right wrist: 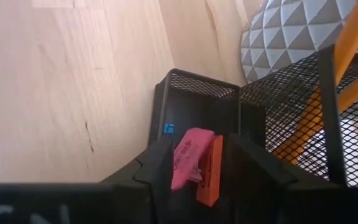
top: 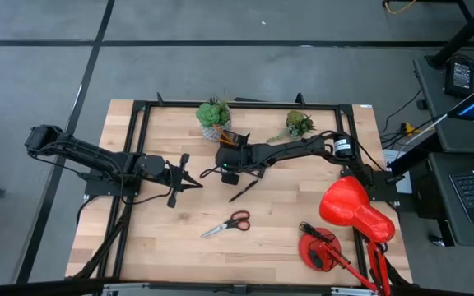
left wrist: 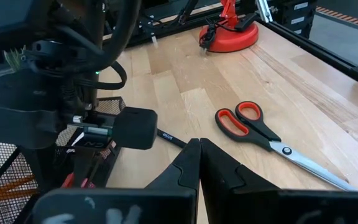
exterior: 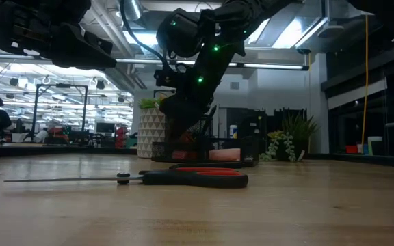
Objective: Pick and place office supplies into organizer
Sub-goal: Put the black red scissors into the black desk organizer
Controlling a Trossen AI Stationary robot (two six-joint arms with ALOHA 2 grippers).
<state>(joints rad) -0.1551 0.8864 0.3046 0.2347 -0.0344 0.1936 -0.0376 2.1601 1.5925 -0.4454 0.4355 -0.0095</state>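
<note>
My right gripper (right wrist: 194, 163) reaches from the table's right over the black mesh organizer (right wrist: 194, 102) and is partly open around a pink eraser and an orange-red eraser. Orange-yellow pencils (right wrist: 328, 87) stand in the organizer's taller compartment. In the high view the right gripper (top: 229, 168) is at the table's middle, just in front of the plants. My left gripper (top: 197, 182) waits shut to the organizer's left, touching nothing. Red-handled scissors (top: 227, 224) and a black pen (top: 243, 191) lie flat on the wood. My right gripper has the pink eraser (right wrist: 188, 155) and the orange-red eraser (right wrist: 210, 171) side by side between its two fingers. The fingers point down from above, over the organizer's low front tray (right wrist: 197, 115). Whether the erasers touch the tray's floor, I cannot tell.
A white-potted green plant stands right behind the organizer, with another green plant to its right. A red desk lamp (top: 352, 212) with its round base (top: 319, 249) fills the near right corner. Bare wood lies along the near left part of the table (top: 138, 238).
</note>
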